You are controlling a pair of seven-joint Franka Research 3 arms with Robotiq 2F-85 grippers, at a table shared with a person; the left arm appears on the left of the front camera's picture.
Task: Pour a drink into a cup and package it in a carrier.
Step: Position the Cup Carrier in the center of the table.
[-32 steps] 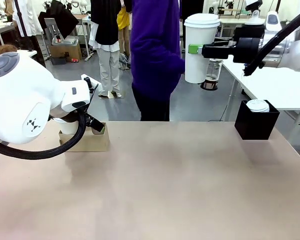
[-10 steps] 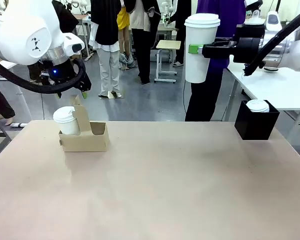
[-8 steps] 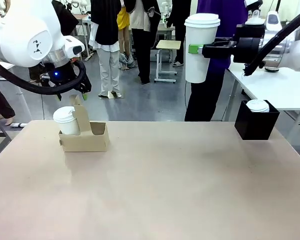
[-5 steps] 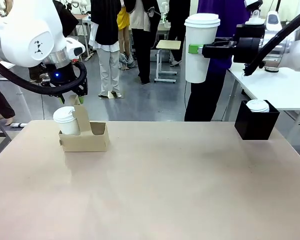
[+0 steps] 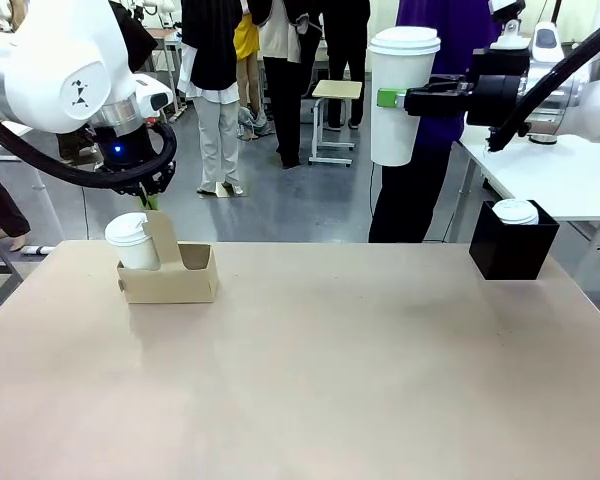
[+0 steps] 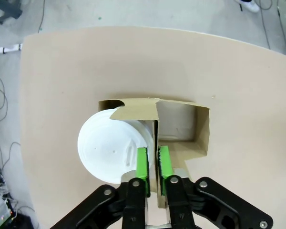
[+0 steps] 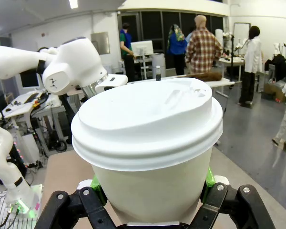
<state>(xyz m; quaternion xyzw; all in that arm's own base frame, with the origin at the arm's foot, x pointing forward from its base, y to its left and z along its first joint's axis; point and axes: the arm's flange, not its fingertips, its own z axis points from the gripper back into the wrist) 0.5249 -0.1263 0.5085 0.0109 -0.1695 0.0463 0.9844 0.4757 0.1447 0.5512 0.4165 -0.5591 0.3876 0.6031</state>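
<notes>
left claw point(image 6: 153, 164) pinched on the carrier's point(image 5: 180, 285) upright handle, green pads either side of the cardboard. We see the carrier at 10 o'clock on the surface point(image 5: 330, 380), with a lidded cup point(image 5: 132, 240) seated in its 9 o'clock hole. right claw point(image 5: 390, 98) is clamped on a second lidded cup point(image 5: 395, 130), held high at 1 o'clock. black box point(image 5: 512, 255) at 2 o'clock, white lid point(image 5: 516, 211) on top.
</notes>
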